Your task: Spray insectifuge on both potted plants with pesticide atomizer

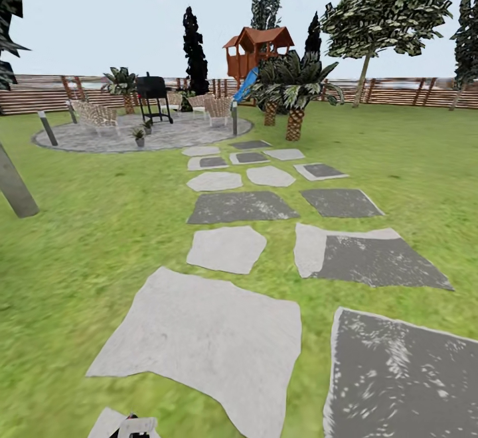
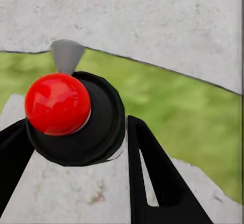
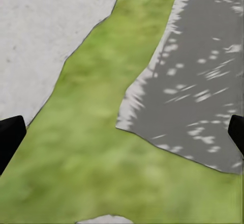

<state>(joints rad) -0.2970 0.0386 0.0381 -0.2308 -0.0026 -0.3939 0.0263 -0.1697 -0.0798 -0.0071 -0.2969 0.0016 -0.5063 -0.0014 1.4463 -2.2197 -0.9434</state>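
The garden lies far ahead at the upper left of the head view, with its round grey paving (image 1: 179, 134) on the lawn. Two small potted plants (image 1: 139, 134) (image 1: 147, 123) stand on that paving near the black grill (image 1: 153, 93). I can make out the pesticide atomizer close up in the left wrist view. My left gripper (image 2: 76, 122) is closed on the pesticide atomizer over a pale stone, and its black round part with a red dome (image 2: 57, 103) sits between the fingers. Over grass between two stones, my right gripper (image 3: 124, 127) is open and holds nothing.
A path of pale and dark stepping stones (image 1: 226, 249) runs across the lawn toward the paving. Wicker seats (image 1: 96, 114) ring the grill. Palms (image 1: 294, 93), a red playhouse (image 1: 255, 50), a slat fence (image 1: 398, 93) and low light posts (image 1: 48, 127) stand around.
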